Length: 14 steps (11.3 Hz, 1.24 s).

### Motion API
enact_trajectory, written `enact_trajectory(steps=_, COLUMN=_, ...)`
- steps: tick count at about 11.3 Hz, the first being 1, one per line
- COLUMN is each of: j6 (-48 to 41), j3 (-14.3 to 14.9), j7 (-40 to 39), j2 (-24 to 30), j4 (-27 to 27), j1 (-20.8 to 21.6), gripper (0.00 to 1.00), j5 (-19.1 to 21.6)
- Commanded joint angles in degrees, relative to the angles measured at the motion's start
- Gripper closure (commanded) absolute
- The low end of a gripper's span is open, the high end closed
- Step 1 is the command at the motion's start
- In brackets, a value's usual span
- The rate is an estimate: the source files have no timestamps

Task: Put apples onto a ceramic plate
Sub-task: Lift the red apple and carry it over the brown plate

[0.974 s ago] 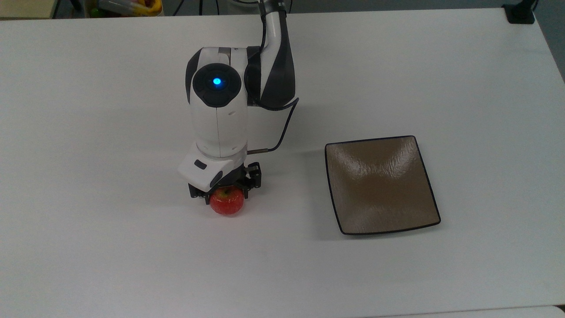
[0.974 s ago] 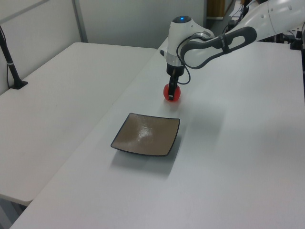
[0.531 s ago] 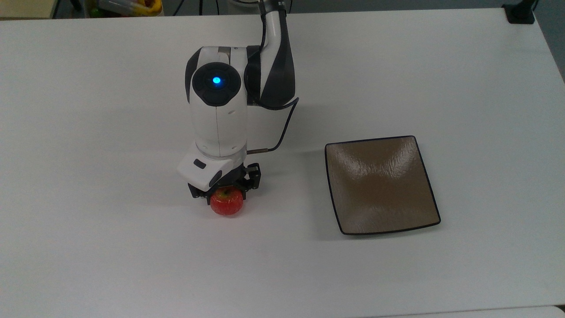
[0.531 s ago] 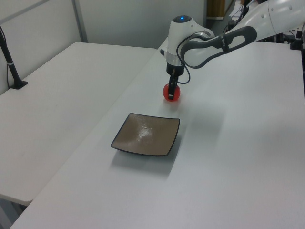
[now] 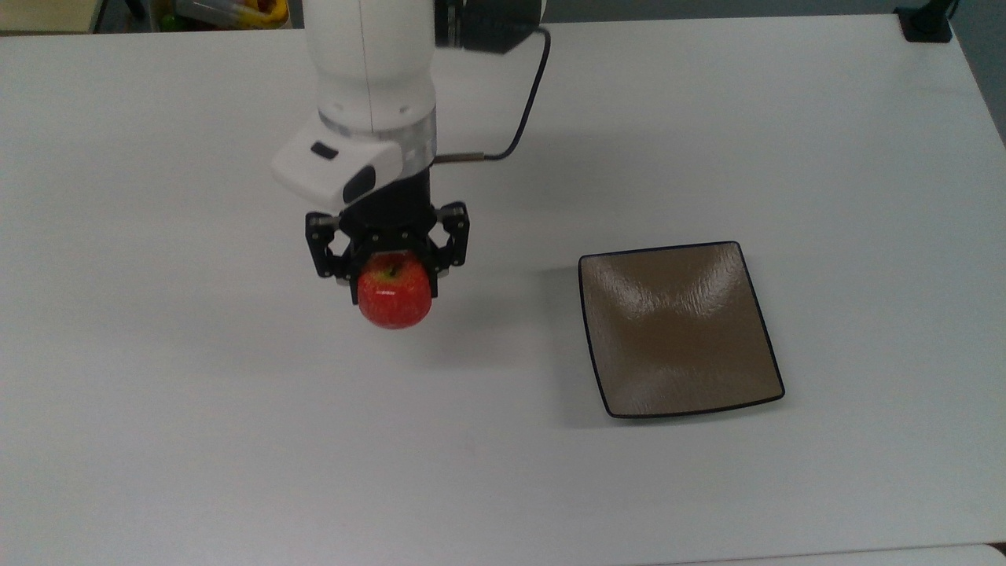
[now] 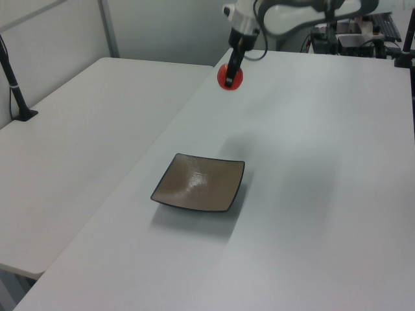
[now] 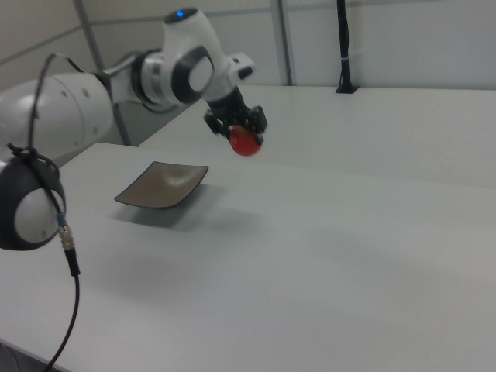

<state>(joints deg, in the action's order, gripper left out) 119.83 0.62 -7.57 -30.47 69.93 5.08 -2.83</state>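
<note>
Small glossy red apple [image 5: 394,299] clamped between black two-finger gripper [image 5: 391,271] jaws, raised clear of white desk [image 5: 157,440] near its middle, presumably for carrying to empty square brown ceramic plate [image 5: 680,328] toward top view's right edge.

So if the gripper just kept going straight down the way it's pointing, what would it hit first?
Probably bare white table. The gripper points down with the red apple clamped in it, so the apple would touch first. The brown square plate lies off to the top view's right.
</note>
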Motion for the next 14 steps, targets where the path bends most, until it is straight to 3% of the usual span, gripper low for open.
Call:
enact_trajectory(steps=1, j6=-4.69, j3=0.17, j7=2.56, j2=10.76, j4=8.00, j1=4.39, gripper=0.82, j5=1.51)
enact_trajectory(steps=3, j6=-4.61, j3=0.17, j7=6.41, j2=13.68, j4=10.75, j1=7.48, gripper=0.82, j5=1.42)
enact_trajectory(steps=5, j6=-4.00, j3=0.17, j7=10.36, j2=12.73, j4=10.75, j1=11.08, gripper=0.82, j5=1.42)
enact_trajectory(steps=7, j6=-2.86, j3=0.17, j7=14.41, j2=7.82, j4=9.88, j1=14.16, gripper=0.82, j5=0.55)
enact_trajectory(steps=10, j6=6.71, j3=0.17, j7=16.70, j2=1.14, j4=9.26, j1=17.15, gripper=0.81, j5=0.46)
enact_trajectory(steps=14, j6=13.92, j3=0.17, j7=16.98, j2=-6.60, j4=7.60, j1=20.23, gripper=0.81, j5=0.28)
